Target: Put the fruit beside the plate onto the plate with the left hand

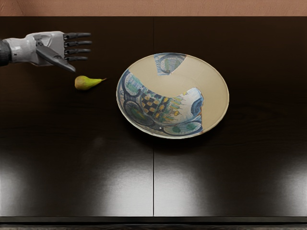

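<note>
Left hand (56,48): grey palm, black fingers (77,43). It enters from the left edge and hovers left of the plate and toward the plate's far side. The four fingers are straight and held side by side, pointing toward the plate. The thumb slants down toward the pear. The hand is fully open, grasps nothing and is clear of the pear.

Table (72,167): dark and glossy, with pale reflections on the side nearer than the plate. One straight seam runs from the near edge under the plate to the far edge.

Plate (211,81): round, shallow, tan. It has blue, green and yellow painted patches on its left and near portions and one small patch at its far rim. It sits flat on the table and holds nothing.

Pear (86,83): yellow-green, lying on its side on the table just left of the plate, apart from its rim. The narrow stem end points at the plate.

Band (153,7): reddish-brown strip beyond the table's far edge, behind the plate.
</note>
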### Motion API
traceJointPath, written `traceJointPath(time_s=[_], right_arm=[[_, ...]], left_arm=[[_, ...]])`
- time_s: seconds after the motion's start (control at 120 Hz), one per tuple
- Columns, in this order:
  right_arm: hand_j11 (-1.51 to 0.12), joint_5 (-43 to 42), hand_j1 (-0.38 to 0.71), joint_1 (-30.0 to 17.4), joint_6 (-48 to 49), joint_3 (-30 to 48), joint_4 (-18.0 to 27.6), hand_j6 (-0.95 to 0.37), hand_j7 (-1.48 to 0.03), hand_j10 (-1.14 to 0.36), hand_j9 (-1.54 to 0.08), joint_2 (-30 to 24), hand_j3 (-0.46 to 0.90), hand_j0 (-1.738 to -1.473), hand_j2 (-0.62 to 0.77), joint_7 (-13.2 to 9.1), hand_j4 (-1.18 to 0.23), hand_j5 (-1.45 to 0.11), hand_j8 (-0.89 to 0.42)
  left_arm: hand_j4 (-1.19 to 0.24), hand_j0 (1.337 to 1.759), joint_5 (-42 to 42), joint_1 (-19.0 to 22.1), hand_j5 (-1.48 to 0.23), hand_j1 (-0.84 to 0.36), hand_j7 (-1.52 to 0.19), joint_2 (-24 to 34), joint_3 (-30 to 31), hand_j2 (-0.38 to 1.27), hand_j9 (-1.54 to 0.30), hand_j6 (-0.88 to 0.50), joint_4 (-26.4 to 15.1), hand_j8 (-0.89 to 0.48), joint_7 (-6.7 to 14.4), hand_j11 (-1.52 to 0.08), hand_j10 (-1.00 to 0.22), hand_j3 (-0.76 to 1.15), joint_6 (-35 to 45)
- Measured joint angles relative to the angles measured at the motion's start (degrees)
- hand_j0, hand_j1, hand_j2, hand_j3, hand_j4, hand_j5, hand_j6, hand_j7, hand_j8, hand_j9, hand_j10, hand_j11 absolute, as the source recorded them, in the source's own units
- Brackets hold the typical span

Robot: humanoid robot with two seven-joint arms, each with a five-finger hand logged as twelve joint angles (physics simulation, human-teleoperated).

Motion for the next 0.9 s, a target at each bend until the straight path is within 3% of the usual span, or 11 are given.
traceJointPath(time_s=[0.183, 0.35, 0.433, 0.525, 0.708, 0.9], right_arm=[[-0.02, 0.0, -0.33, -0.7, -0.3, 0.2, -0.4, -0.02, -0.02, -0.02, -0.02, 0.0, 0.00, -1.658, 0.00, 0.0, -0.02, -0.02, -0.02], [-0.02, 0.0, -0.33, -0.7, -0.3, 0.3, -0.8, -0.02, -0.02, -0.02, -0.02, 0.0, 0.00, -1.658, 0.00, 0.0, -0.02, -0.02, -0.02], [-0.02, 0.0, -0.33, -0.7, -0.3, 0.3, -0.8, -0.02, -0.02, -0.02, -0.02, 0.0, 0.00, -1.658, 0.00, 0.0, -0.02, -0.02, -0.02], [-0.02, 0.0, -0.33, -0.7, -0.3, 0.3, -0.8, -0.02, -0.02, -0.02, -0.02, 0.0, 0.00, -1.658, 0.00, 0.0, -0.02, -0.02, -0.02], [-0.02, 0.0, -0.33, -0.7, -0.4, 0.3, -0.8, -0.02, -0.02, -0.02, -0.02, 0.0, 0.00, -1.658, 0.00, 0.0, -0.02, -0.02, -0.02], [-0.02, 0.0, -0.33, -0.7, -0.4, 0.3, -0.8, -0.02, -0.02, -0.02, -0.02, 0.0, 0.00, -1.658, 0.00, 0.0, -0.02, -0.02, -0.02]], left_arm=[[0.00, 1.658, 2.6, -1.0, 0.00, 0.35, 0.00, 1.9, 0.0, 0.00, 0.00, 0.00, 0.3, 0.00, 2.3, 0.00, 0.00, 0.00, 0.0], [0.00, 1.658, 18.9, -3.6, 0.00, 0.35, 0.00, 0.4, 0.0, 0.00, 0.00, 0.00, 0.5, 0.00, 3.0, 0.00, 0.00, 0.00, 0.4], [0.00, 1.658, 28.2, -4.8, 0.00, 0.35, 0.00, -2.4, 0.8, 0.00, 0.00, 0.00, 0.5, 0.00, 3.1, 0.00, 0.00, 0.00, 5.0], [0.00, 1.658, 33.9, -11.2, 0.00, 0.35, 0.00, -9.5, 10.9, 0.00, 0.00, 0.00, 0.4, 0.00, 2.9, 0.00, 0.00, 0.00, 17.1], [0.00, 1.658, 37.3, -11.1, 0.00, 0.35, 0.00, -15.3, 27.7, 0.00, 0.00, 0.00, 0.4, 0.00, 2.3, 0.00, 0.00, 0.00, 42.3], [-0.03, 1.658, 37.8, -10.8, -0.04, 0.31, -0.04, -19.1, 37.0, 0.01, -0.04, -0.04, 0.5, -0.03, 2.2, -0.04, -0.03, 0.00, 54.3]])
